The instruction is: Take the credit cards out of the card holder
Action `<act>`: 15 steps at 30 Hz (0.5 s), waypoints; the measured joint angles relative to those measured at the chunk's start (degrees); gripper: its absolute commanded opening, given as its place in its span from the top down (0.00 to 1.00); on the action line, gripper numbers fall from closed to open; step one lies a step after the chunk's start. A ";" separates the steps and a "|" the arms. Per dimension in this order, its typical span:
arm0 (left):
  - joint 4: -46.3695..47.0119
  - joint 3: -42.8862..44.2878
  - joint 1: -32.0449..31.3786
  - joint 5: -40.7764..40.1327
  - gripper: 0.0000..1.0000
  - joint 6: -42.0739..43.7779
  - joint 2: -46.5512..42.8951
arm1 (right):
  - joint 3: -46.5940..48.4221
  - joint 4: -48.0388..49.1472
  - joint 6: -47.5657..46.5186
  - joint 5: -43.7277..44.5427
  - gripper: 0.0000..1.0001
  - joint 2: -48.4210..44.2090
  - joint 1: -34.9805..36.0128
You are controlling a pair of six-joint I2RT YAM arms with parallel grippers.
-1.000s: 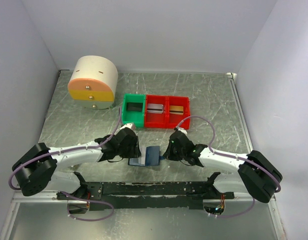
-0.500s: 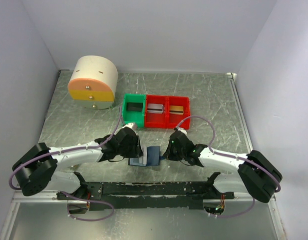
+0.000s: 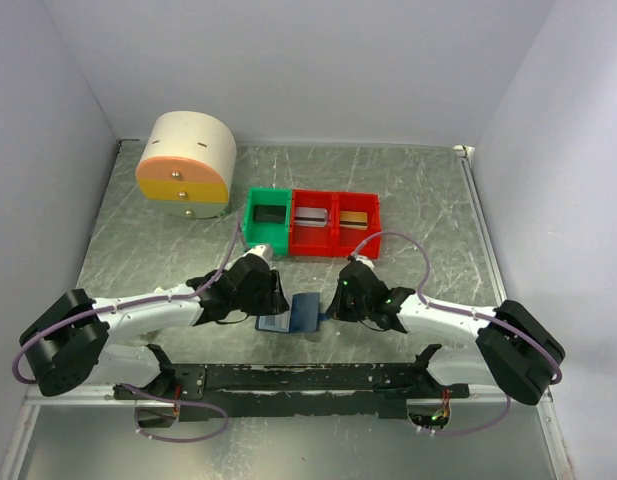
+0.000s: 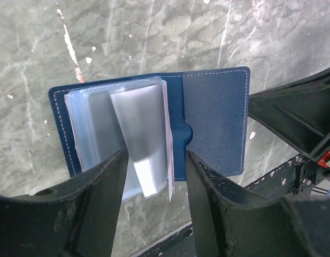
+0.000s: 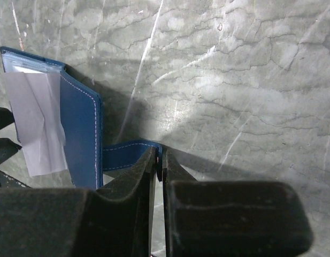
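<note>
top: card holder [image 3: 306,313] lies open on worktop [image 3: 418,190], between left gripper [image 3: 270,303] and right gripper [image 3: 332,303] | left wrist: jaws half apart, straddling the holder's clear sleeves [image 4: 138,126] | right wrist: jaws pinched onto strap tab [image 5: 124,152], holder to the left

Bright, even light; the card holder [image 5: 79,128] casts a soft shadow
</note>
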 measured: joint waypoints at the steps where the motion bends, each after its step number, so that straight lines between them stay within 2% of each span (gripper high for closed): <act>1: -0.48 0.00 0.00 -0.35 0.42 0.02 -0.20 | 0.24 -0.50 -0.09 0.20 0.84 0.00 0.00; 4: -1.99 0.02 0.00 -1.64 0.42 0.02 -0.72 | 2.10 -4.37 -0.98 2.16 0.67 -0.33 0.00; 6: -3.10 0.02 0.00 -2.58 0.41 0.00 -1.11 | 3.91 -8.15 -1.68 4.04 0.59 -1.55 0.00; 11: -5.05 0.00 0.00 -5.70 0.40 -0.04 -5.31 | 9.64 -15.74 -4.44 7.69 0.55 -7.72 0.00; 15: -6.60 0.00 0.00 -8.87 0.41 -0.02 -9.16 | 14.16 -16.00 -6.58 5.70 0.55 -11.65 0.00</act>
